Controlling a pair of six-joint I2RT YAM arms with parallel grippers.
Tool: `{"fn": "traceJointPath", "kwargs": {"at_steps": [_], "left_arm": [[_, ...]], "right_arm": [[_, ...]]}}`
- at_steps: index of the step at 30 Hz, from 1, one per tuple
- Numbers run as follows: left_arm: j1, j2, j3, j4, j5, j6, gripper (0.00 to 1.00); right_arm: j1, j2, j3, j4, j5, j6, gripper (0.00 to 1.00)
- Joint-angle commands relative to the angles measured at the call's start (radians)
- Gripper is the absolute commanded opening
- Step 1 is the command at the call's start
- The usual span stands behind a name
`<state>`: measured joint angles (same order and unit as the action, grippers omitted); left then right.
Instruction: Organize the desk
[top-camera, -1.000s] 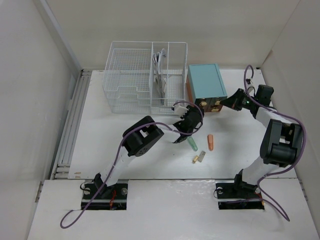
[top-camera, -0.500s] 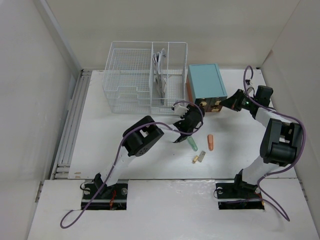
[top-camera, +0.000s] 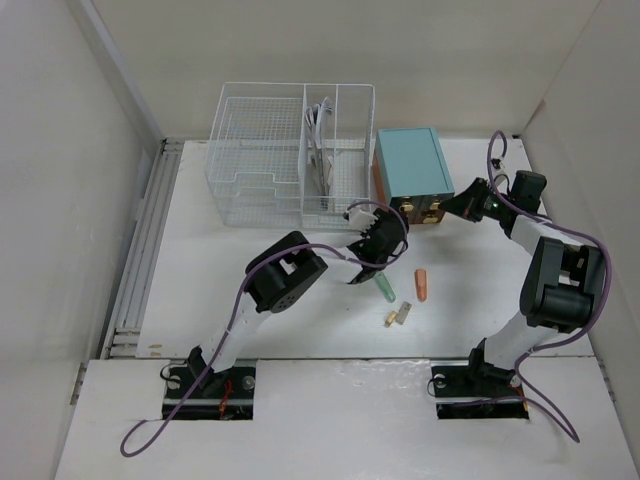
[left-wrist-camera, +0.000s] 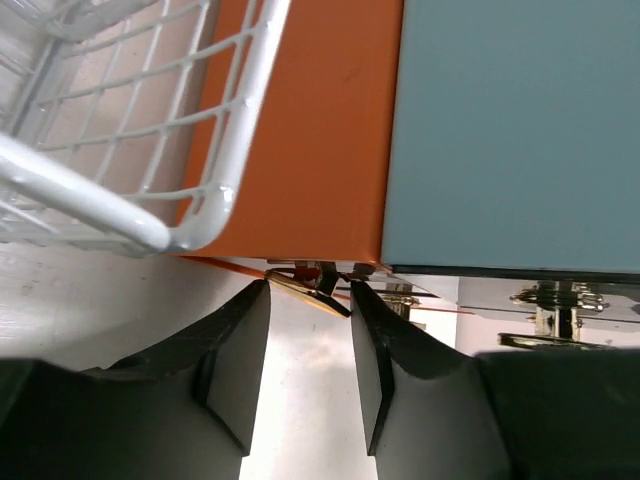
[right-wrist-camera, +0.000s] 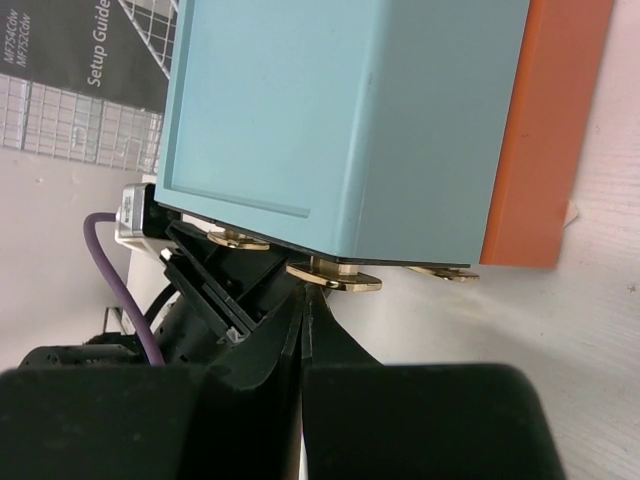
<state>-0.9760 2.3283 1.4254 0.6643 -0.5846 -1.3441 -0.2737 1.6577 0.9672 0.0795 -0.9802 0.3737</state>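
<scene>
The white desk holds a teal box with wooden drawers. My left gripper is at the box's front left corner. In the left wrist view it is open, and a brass drawer handle lies between its fingertips. My right gripper is at the box's front right. In the right wrist view it is shut, with its tips just under a brass handle and nothing visible between the fingers. A green pen-like piece, an orange piece and small tan pieces lie on the desk.
A white wire-mesh basket organizer stands at the back, left of the teal box, with papers and booklets in its middle compartment. Its corner is close to my left fingers. White walls enclose the desk on three sides.
</scene>
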Motion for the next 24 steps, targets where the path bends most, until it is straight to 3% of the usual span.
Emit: {"fn": "traceJointPath", "kwargs": {"at_steps": [1,8,12,14,16,20,24], "left_arm": [[0.011,0.011,0.043,-0.020,-0.064,-0.004,0.34],[0.011,0.020,0.043,-0.020,-0.073,-0.004,0.21],[0.011,0.020,0.043,-0.020,-0.064,-0.004,0.20],[0.011,0.020,0.032,-0.020,-0.064,-0.004,0.20],[0.011,0.020,0.032,-0.020,-0.064,-0.013,0.31],[0.011,0.011,0.023,-0.031,-0.064,-0.013,0.43],[0.011,0.011,0.023,-0.042,-0.064,-0.013,0.30]], "right_arm": [[-0.004,0.004,0.004,0.054,-0.040,0.010,0.00],[-0.004,0.004,0.004,0.054,-0.040,0.010,0.00],[-0.004,0.004,0.004,0.054,-0.040,0.010,0.00],[-0.004,0.004,0.004,0.054,-0.040,0.010,0.00],[-0.004,0.004,-0.005,0.054,-0.040,0.010,0.00],[-0.004,0.004,-0.005,0.054,-0.040,0.010,0.00],[-0.004,0.004,-0.005,0.054,-0.040,0.010,0.00]]}}
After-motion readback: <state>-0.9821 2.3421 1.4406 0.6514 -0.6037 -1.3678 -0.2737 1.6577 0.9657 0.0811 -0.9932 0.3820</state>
